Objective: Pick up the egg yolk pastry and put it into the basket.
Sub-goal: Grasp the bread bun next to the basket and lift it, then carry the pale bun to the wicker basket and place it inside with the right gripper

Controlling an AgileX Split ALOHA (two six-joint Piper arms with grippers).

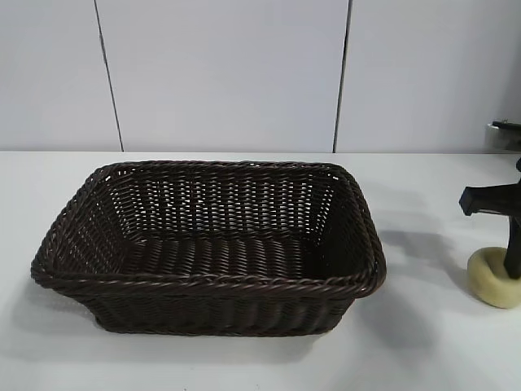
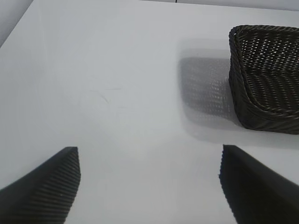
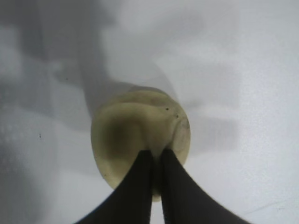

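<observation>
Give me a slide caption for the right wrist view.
Right gripper closed down on the egg yolk pastry, which sits on the white table.

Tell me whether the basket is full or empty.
Empty. The basket shows only bare woven floor in the exterior view; the egg yolk pastry sits on the table to its right, under the right gripper.

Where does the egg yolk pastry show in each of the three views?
Exterior view: egg yolk pastry at the right edge, on the table right of the basket, under the right gripper.
Left wrist view: not in it; only the basket's corner.
Right wrist view: centre, fingers pinching it.
Shared landmark: the basket, in the exterior and left wrist views.
</observation>
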